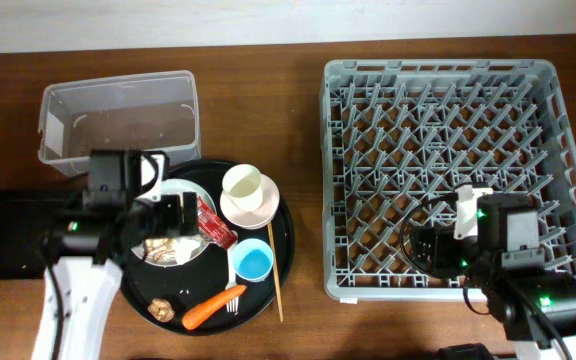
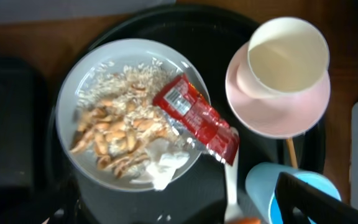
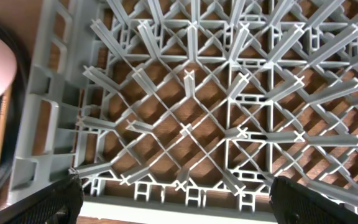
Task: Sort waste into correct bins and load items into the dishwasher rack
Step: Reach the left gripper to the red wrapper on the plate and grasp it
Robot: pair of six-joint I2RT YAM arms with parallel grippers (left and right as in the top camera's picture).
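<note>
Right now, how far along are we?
Nothing looks done: rack and clear tub are empty. Nothing is held: open left tool over the plate, open right tool over the rack. Left: red wrapper, scraps, carrot, then plate, bowl, cream cup, blue cup.

overhead cam sits high and looks straight down, so the whole desk [image 1: 303,150] fits in at once. left wrist cam hangs close over the white round plate [image 2: 69,109], facing down. right wrist cam is close over the dishwasher rack [image 3: 48,106] floor by a corner, facing down too. both wrist views catch the pale pink bowl [image 2: 247,109], just a sliver at the right one's left edge.
</note>
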